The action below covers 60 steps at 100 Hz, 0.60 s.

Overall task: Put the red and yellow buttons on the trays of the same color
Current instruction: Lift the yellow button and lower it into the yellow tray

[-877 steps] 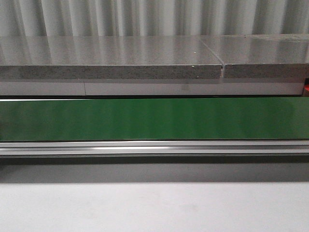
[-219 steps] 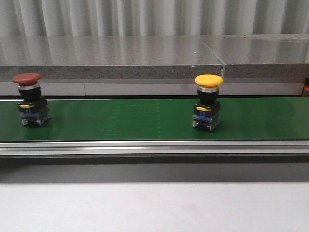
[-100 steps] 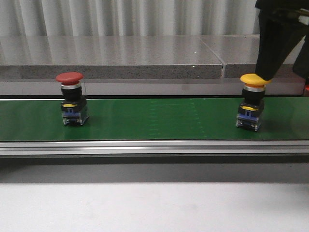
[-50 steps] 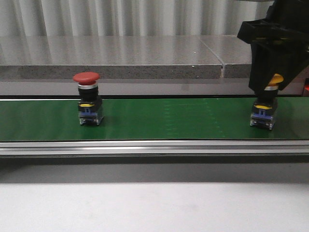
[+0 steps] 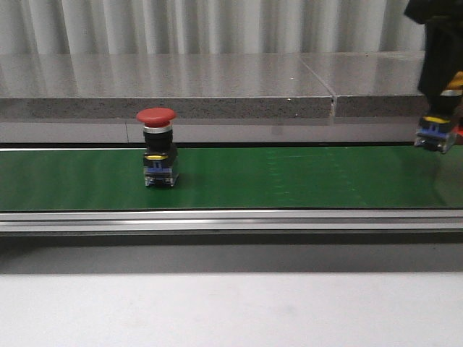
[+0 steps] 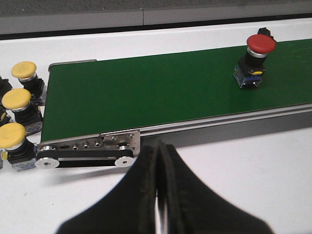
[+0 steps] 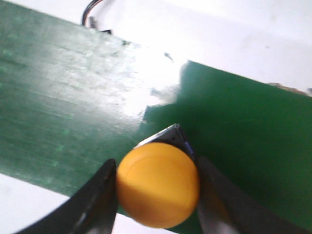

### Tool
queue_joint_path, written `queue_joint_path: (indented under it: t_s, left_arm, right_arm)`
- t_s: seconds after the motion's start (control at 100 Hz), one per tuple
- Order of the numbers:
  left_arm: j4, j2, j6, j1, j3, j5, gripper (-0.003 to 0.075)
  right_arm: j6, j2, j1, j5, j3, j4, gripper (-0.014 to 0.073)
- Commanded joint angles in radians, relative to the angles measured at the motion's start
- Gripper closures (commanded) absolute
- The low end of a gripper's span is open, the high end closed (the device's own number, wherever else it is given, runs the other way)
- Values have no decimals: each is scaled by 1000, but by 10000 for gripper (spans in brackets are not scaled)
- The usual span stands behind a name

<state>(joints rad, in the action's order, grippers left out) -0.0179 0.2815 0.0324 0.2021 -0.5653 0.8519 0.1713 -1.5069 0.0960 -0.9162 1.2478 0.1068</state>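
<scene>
Red buttons: one (image 5: 157, 147), standing on the green belt (image 5: 289, 177), well apart from both pincers; the left wrist view shows it far down the belt from the left pincer (image 6: 158, 195).
Yellow buttons: four in view. One, the held button (image 7: 158, 184), sits between the right pincer's fingers (image 7: 97, 200); three spare buttons (image 6: 16, 100) stand in a row on the white bench (image 6: 253, 170) just off the belt's roller end, ahead of the left pincer and to one side.
Red button's axis: long axis upright, red cap on top, black and blue block below, resting on the belt.
Held button's axis: in the front view its block (image 5: 436, 134) hangs below the cap, slightly tilted, and appears clear of the belt; in the right wrist view the round cap faces the camera.
Right pincer (image 7: 156, 187): clenched on the held button, one dark finger against each side of the cap, with the belt beneath.
Left pincer: fingers pressed together with only a thin seam between them, gripping nothing, above the bench on the near side of the belt.
Containers: no trays appear in any view.
Belt: carries only the red button.
</scene>
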Motion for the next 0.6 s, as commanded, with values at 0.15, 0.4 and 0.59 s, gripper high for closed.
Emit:
queue_joint_path:
  t_s: [0.15,0.4,0.59]
  left_arm:
    - [-4,10,-1,6,-25,-66,741]
    - [-4,10,-1,6,-25,-66,741]
    - [-4,10,-1,6,-25,-66,741]
  right_arm:
    - [-7,72,-200,44,32,-1,537]
    - [-7,72,-389,44,32,-1,537]
    - [-9,65,-501,46,30,0,537]
